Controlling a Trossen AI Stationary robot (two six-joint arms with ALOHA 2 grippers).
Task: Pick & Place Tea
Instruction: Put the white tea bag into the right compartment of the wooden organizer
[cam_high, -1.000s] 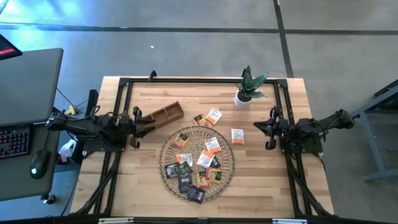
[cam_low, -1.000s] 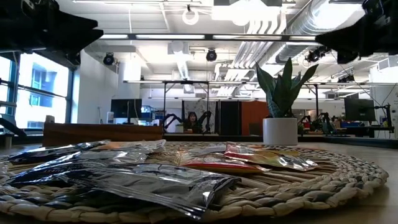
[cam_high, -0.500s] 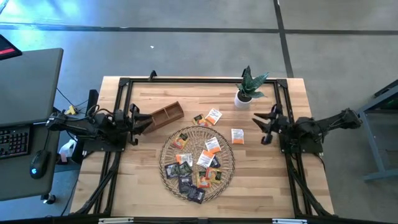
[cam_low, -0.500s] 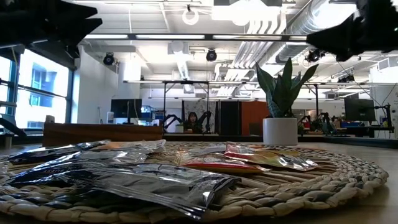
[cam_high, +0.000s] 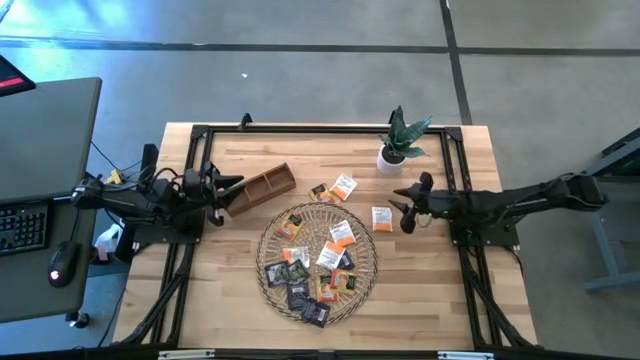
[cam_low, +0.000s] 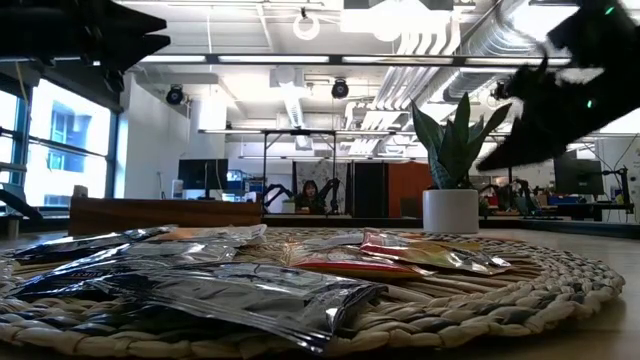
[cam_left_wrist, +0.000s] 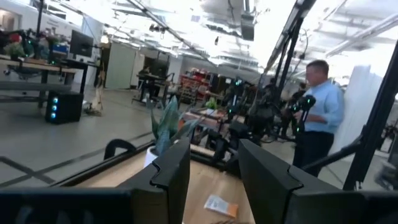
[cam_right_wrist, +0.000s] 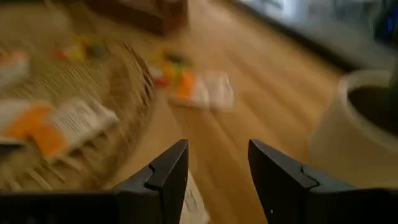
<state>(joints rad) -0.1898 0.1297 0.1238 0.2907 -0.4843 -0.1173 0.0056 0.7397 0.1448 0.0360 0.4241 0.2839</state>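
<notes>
The right arm has stretched out from the table's edge, and its right gripper (cam_high: 404, 207) now hangs with fingers spread, empty, just beside a loose white-and-orange sachet (cam_high: 381, 218). The left gripper (cam_high: 226, 190) has crept nearer the wooden box (cam_high: 266, 185), fingers apart, holding nothing. The woven tray (cam_high: 268, 280) carries most of the tea (cam_high: 318, 258); a few sachets lie on bare wood beside it.

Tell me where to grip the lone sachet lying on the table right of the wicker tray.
The sachet lies flat on bare wood, clear of the tray. Probably come straight down with the open right gripper and pinch across two opposite edges; it's too thin for a side approach.
</notes>
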